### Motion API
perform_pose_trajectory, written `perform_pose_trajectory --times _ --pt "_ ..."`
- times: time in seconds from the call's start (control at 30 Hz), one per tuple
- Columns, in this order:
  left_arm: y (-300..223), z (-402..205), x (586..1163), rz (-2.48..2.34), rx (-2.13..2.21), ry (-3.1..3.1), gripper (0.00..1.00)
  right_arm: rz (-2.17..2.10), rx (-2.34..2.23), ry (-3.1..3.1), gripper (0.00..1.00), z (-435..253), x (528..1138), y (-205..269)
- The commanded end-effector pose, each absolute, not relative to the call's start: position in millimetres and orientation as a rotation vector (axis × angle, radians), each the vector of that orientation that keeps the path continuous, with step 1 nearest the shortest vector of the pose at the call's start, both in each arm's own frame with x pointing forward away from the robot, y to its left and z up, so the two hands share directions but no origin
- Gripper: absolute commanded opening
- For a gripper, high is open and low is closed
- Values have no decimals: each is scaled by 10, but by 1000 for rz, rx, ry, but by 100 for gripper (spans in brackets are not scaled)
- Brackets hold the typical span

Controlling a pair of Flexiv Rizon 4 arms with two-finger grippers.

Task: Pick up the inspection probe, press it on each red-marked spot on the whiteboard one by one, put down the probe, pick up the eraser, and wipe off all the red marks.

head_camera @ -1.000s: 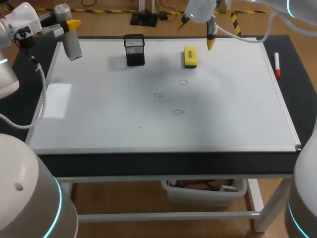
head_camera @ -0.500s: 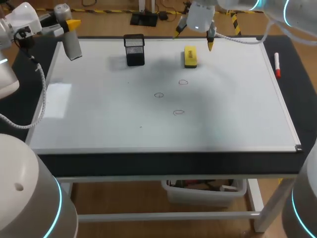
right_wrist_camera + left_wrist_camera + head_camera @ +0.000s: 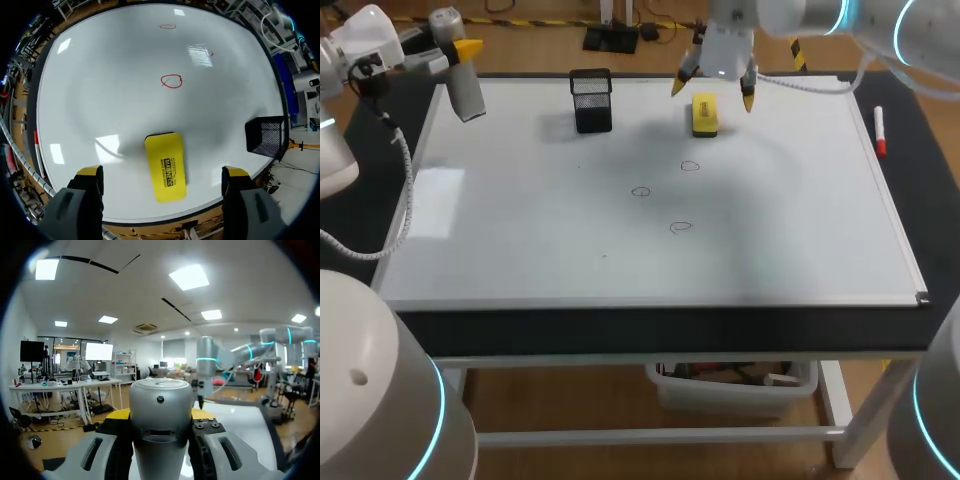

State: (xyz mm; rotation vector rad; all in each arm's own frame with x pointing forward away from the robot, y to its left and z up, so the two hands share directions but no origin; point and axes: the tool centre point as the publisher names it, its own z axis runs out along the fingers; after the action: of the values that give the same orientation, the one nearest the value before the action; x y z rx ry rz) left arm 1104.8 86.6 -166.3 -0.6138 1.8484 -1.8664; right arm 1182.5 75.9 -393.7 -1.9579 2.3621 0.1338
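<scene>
My left gripper (image 3: 466, 50) is at the whiteboard's (image 3: 520, 230) far left corner, shut on the grey cylindrical probe (image 3: 467, 95), held above the board. In the left wrist view the probe (image 3: 161, 425) fills the gap between the fingers (image 3: 119, 414). The yellow eraser (image 3: 704, 115) lies flat at the far middle. My right gripper (image 3: 713, 93) hangs open just above it, one finger on either side. In the right wrist view the eraser (image 3: 166, 166) lies below and between the wide-apart fingertips (image 3: 90, 171). Three small red circles (image 3: 171, 81) (image 3: 640, 192) (image 3: 681, 227) mark the middle of the board.
A black mesh holder (image 3: 592, 100) stands left of the eraser at the far edge. A red marker (image 3: 879, 132) lies on the dark table beside the board's right edge. The near edge of the board is bare.
My right gripper has moved down over the eraser and turned, so both fingers now straddle it. The left arm with the probe has kept still.
</scene>
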Motion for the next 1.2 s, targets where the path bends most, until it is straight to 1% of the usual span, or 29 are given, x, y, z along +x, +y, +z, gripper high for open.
perform_pose_trajectory --times 0.03,1.07,1.1,1.13,1.17,1.2 --pt "861 -1668 11050 -1867 -612 1843 0 112 -1987 2376 100 -4006 11899 792" --pt "861 -1668 11050 -1867 -612 1843 0 87 -2110 2361 99 -4213 11990 859" --pt "861 -1668 11050 -1867 -612 1843 0 88 -2112 2363 92 -4218 11991 857" --pt "861 -1668 11050 -1867 -612 1843 0 88 -2113 2364 80 -4220 11990 857" --pt "861 -1668 11050 -1867 -612 1843 0 89 -2116 2364 67 -4220 11989 856" --pt "861 -1668 11050 -1867 -612 1843 0 89 -2117 2364 48 -4220 11985 855"
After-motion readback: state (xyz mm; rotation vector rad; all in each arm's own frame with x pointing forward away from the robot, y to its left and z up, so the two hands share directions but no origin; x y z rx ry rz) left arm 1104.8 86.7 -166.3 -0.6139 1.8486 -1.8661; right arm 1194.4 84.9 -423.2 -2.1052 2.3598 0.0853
